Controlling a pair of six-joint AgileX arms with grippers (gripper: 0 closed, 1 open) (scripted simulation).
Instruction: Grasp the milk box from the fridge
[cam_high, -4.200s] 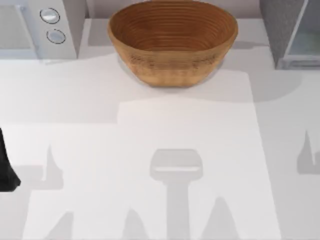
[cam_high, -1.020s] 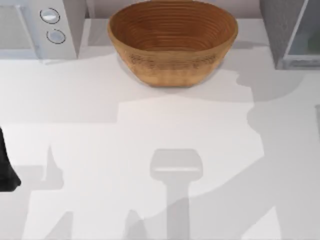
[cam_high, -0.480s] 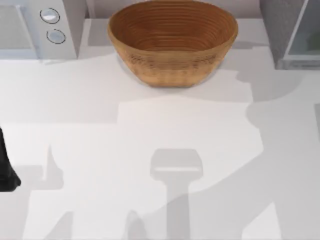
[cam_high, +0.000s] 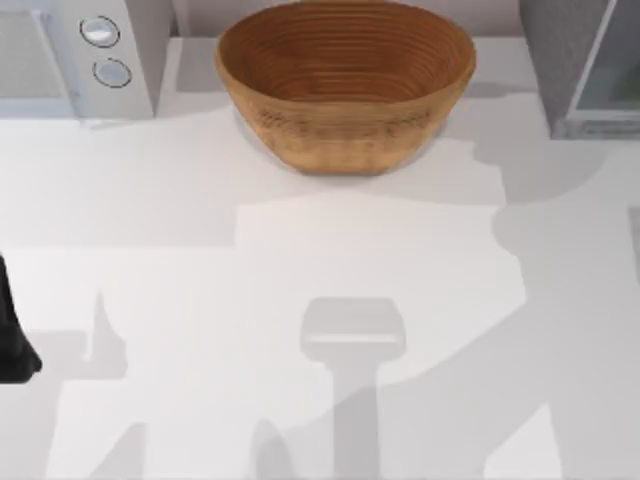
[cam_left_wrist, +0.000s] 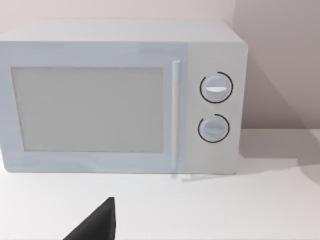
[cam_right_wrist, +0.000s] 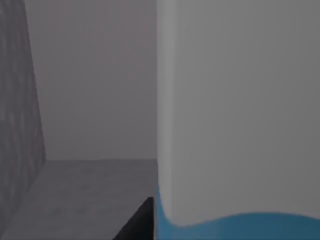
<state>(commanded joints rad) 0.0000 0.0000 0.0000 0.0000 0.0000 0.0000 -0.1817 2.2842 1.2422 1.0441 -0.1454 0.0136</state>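
The milk box (cam_right_wrist: 235, 115) stands right in front of the right wrist camera inside the fridge (cam_high: 580, 65), at the desk's (cam_high: 320, 260) far right corner, with grey floor open beside it. Whether the right pincer (cam_right_wrist: 137, 225) is apart or together cannot be told. The left arm (cam_high: 12, 340) sits parked at the left edge, facing the microwave (cam_left_wrist: 120, 95). The desk's centre before the basket (cam_high: 345, 80) is open. Nothing has shifted since half a second ago.

Basket (cam_high: 345, 85) stands between microwave (cam_high: 75, 55) and fridge (cam_high: 580, 60); table (cam_high: 300, 260) before them open.
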